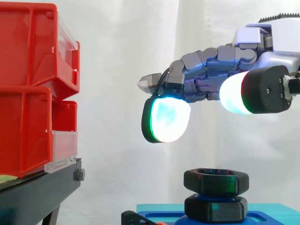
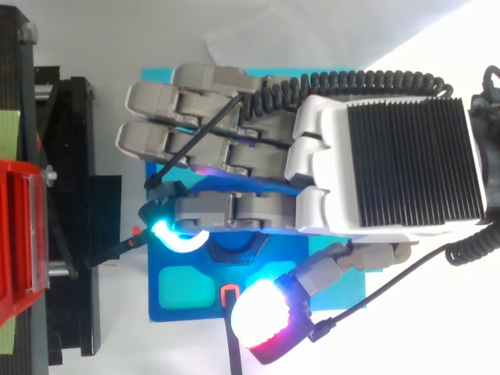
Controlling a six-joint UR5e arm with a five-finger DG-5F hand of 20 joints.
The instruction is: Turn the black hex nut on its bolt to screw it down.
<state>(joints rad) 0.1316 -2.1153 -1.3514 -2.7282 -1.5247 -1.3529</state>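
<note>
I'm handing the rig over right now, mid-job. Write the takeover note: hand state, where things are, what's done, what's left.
Hand: open, fingers relaxed, holding nothing. It hovers above the black hex nut without touching it.
Nut: sits over a second black hex piece on the blue fixture.
Done: hand is lined up above the nut.
Left: lower the hand, grip the nut and turn it down.

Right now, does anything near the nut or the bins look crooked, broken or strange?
Nothing stands out. The black hex nut sits level above a second black hex piece on the blue base. The hand hovers open above it, apart. The red bins are stacked on the black stand.
</note>
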